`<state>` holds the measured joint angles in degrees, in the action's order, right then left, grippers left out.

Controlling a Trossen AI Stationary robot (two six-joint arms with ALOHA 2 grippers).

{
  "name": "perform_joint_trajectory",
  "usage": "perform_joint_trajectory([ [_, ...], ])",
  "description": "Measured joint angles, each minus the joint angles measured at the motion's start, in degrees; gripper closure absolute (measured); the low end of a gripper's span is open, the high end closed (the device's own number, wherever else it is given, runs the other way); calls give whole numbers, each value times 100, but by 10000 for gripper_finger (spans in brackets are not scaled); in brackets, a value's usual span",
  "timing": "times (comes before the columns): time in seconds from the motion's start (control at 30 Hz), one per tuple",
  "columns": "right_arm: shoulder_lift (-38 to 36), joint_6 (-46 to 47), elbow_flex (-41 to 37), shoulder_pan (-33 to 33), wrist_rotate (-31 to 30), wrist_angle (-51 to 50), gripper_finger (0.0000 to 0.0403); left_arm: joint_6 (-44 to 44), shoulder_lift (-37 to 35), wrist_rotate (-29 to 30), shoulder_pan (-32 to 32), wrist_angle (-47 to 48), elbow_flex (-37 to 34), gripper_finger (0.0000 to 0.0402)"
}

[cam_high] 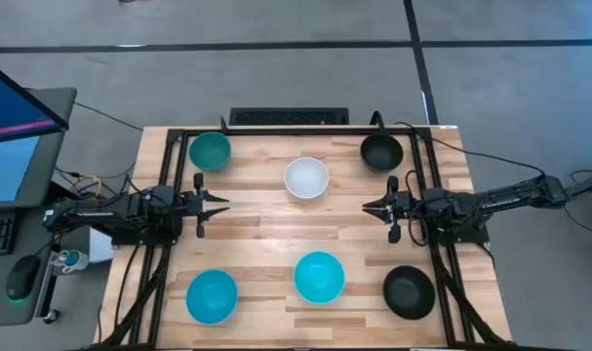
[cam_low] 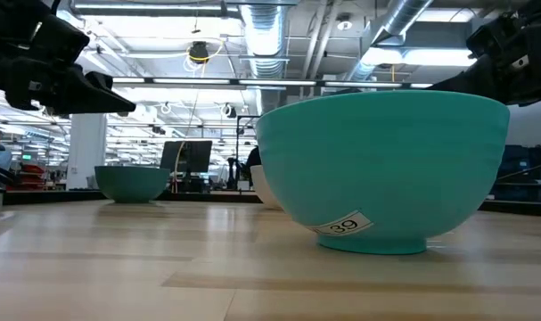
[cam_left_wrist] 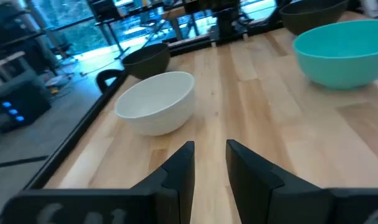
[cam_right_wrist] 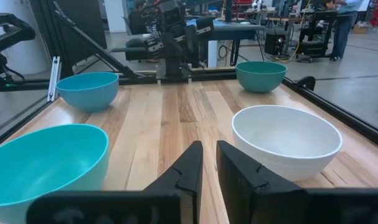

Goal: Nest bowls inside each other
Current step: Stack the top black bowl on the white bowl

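Six bowls stand upright on their bases on the wooden table (cam_high: 266,239). A dark teal-green one (cam_high: 210,150) is at far left, a white one (cam_high: 306,177) at far middle and a black one (cam_high: 381,152) at far right. Two turquoise ones (cam_high: 212,295) (cam_high: 319,276) and a second black one (cam_high: 409,292) are along the near side. My left gripper (cam_high: 223,204) hovers at mid-left and points right. My right gripper (cam_high: 368,207) hovers at mid-right and points left. Both are empty, with only a narrow gap between the fingers (cam_left_wrist: 210,165) (cam_right_wrist: 209,165).
A black frame rail (cam_high: 276,130) runs round the table's edges. A monitor (cam_high: 13,107) and a mouse (cam_high: 22,278) are off the table's left side. Bare wood lies between the two grippers and between the far and near rows of bowls.
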<state>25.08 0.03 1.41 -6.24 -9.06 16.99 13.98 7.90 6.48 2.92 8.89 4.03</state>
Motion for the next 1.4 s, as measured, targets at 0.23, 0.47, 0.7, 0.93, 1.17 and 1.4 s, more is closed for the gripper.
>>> perform_joint_trajectory([
  [0.23, 0, -40, 0, 0, 0, 2, 333, -596, 0, -85, 2, -515, -39, 317],
  [0.47, 1, -43, 1, 2, 2, 77, 333, -913, -2, 496, 2, -791, -35, 317],
  [0.7, 2, 1486, 2, -9, 3, 739, 333, -2193, -2, 597, 2, -1328, -24, 317],
  [0.93, 0, 2691, 2, -9, 26, 1725, 333, -2492, -2, 682, 2, -2143, -15, 317],
  [1.17, -5, 2046, 40, 17, 1113, 2273, 333, -2484, -2, 908, 2, -3202, 178, 317],
  [1.4, -9, 1570, 1116, 39, 1417, 1615, 333, -3399, 416, 744, 0, -1520, 1270, 317],
])
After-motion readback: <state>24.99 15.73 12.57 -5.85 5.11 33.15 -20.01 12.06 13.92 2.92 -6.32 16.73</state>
